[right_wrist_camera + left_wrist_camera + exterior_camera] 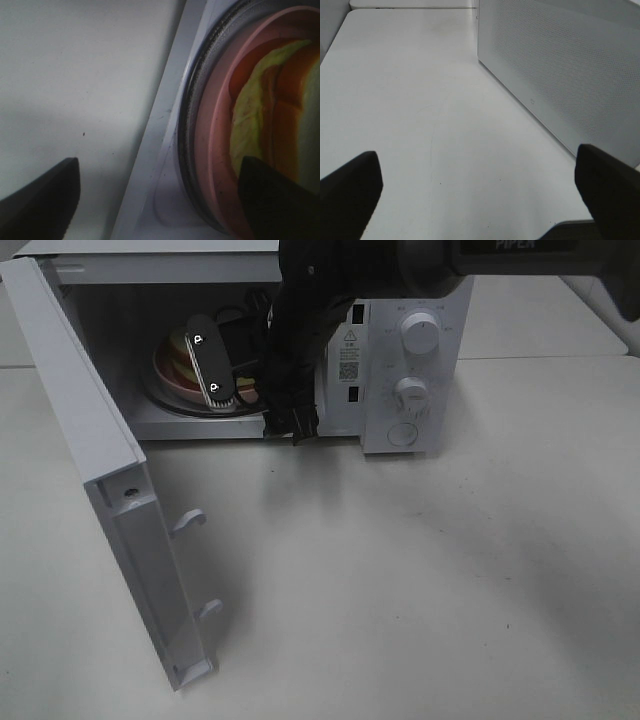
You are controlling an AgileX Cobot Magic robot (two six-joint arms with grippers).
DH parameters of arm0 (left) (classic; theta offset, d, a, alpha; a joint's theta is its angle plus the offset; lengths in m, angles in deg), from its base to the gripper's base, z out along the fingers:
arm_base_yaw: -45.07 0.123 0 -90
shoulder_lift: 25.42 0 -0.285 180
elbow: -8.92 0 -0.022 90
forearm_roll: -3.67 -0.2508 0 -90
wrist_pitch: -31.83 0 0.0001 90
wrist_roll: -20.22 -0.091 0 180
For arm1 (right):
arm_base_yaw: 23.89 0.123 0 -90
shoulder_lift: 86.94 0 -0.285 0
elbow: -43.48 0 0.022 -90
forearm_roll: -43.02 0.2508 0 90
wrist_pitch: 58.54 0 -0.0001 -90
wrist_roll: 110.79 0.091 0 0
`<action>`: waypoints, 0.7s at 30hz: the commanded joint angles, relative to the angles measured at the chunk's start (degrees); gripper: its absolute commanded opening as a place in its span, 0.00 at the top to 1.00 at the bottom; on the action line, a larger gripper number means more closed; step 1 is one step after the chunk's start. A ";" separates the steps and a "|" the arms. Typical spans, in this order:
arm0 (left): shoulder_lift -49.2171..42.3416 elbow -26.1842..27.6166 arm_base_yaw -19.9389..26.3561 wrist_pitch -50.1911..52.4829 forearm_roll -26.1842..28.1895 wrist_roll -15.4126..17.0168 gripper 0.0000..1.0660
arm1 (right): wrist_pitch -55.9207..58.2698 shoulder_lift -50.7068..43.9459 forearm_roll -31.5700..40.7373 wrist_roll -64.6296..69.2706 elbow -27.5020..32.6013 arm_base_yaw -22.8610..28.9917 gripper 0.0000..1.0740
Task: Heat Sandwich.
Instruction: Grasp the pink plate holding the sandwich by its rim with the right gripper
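High camera overlooks the microwave (375, 390); right wrist camera peers closely into it.

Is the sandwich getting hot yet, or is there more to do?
Not yet. Done: the sandwich lies on the pink plate inside the microwave. In hand: the right pincer, open, hangs by the plate. Still to do: shut the open door, then probably turn a dial.

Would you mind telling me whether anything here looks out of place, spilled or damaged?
Nothing stands out. The sandwich sits on the pink plate on the turntable inside the microwave, whose door stands wide open; no spill or damage shows on the table.
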 commanded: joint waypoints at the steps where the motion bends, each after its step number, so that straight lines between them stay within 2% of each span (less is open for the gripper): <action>1: -0.97 -0.06 -0.06 0.52 0.17 0.11 0.08 | 1.26 2.35 1.20 -0.17 -3.21 0.23 0.27; 11: -0.97 -0.06 -0.06 0.52 0.17 0.11 0.08 | 2.92 9.11 3.90 0.06 -11.46 0.23 0.29; 17: -0.97 -0.06 -0.06 0.52 0.17 0.11 0.08 | 2.64 11.46 4.41 0.97 -12.49 0.11 0.29; 21: -0.97 -0.06 -0.06 0.52 0.17 0.11 0.08 | 2.12 11.86 4.58 0.97 -12.49 0.00 0.32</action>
